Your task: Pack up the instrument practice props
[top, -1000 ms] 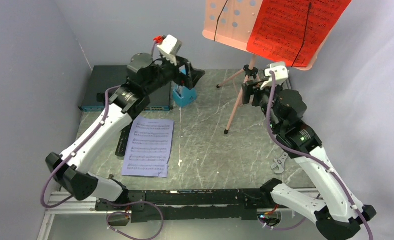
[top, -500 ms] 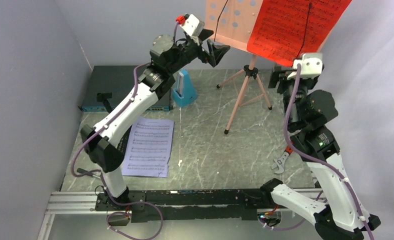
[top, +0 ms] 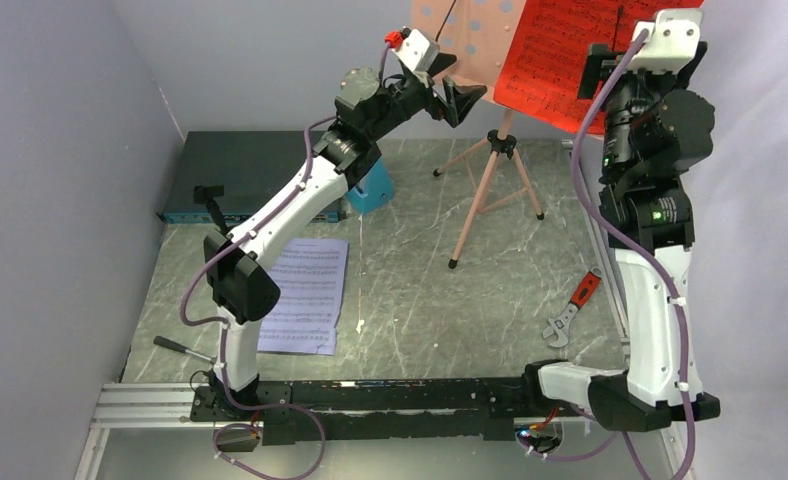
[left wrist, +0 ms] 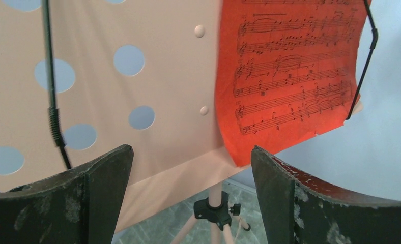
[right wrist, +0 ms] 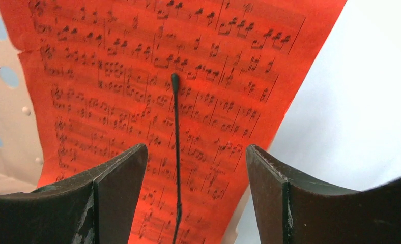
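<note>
The pink music stand's perforated board (top: pixel 467 55) stands high at the back on tripod legs (top: pixel 475 205). The red music sheet (top: pixel 550 50) lies on the board under a black wire clip (right wrist: pixel 176 152). My left gripper (top: pixel 463 100) is open and empty, close before the board's lower edge (left wrist: pixel 158 76), with the red sheet (left wrist: pixel 290 76) to its right. My right gripper (top: pixel 595 70) is open and empty, facing the red sheet (right wrist: pixel 137 76). The lavender sheet (top: pixel 305 295) lies flat at front left. The blue metronome (top: pixel 372 190) is partly hidden behind my left arm. I cannot make out the microphone.
A flat black electronics box (top: pixel 240 165) lies at back left with a small black object (top: pixel 210 197) at its near edge. A red-handled wrench lies at right. A dark rod-like tool (top: pixel 182 348) lies at front left. Grey walls enclose three sides.
Both arms have risen to the board. The left gripper went up and right. The right gripper went up from the stand's pole to the red sheet.
</note>
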`<state>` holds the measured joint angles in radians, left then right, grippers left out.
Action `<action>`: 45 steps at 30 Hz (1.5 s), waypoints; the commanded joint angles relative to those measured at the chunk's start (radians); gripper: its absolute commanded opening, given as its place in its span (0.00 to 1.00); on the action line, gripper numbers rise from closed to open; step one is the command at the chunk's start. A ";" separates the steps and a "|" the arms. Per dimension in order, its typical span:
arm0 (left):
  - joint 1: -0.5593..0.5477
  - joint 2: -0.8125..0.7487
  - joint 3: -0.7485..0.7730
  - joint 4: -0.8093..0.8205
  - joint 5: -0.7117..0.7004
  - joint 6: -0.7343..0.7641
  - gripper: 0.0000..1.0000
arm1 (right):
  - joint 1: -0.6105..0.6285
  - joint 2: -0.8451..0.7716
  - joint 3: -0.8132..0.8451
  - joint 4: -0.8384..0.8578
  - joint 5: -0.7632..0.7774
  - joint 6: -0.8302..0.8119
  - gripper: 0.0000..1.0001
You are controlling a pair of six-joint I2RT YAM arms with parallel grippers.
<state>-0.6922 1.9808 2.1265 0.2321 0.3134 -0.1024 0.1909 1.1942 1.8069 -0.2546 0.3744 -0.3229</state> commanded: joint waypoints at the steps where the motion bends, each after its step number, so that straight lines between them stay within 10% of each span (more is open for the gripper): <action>1: -0.030 0.025 0.070 0.072 0.014 -0.018 0.91 | -0.062 0.041 0.108 -0.033 -0.138 0.039 0.75; 9: -0.051 0.087 0.113 0.104 -0.036 -0.052 0.91 | -0.141 0.084 0.108 -0.047 -0.277 0.115 0.69; 24: -0.061 0.143 0.139 0.140 -0.057 -0.089 0.88 | -0.162 0.102 0.100 -0.054 -0.346 0.139 0.22; 45: -0.061 0.232 0.259 0.060 -0.034 -0.192 0.79 | -0.168 0.073 0.063 -0.030 -0.370 0.143 0.16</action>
<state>-0.7498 2.1925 2.3398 0.3042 0.2733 -0.2600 0.0273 1.2934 1.8790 -0.3283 0.0196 -0.1959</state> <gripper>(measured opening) 0.793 0.167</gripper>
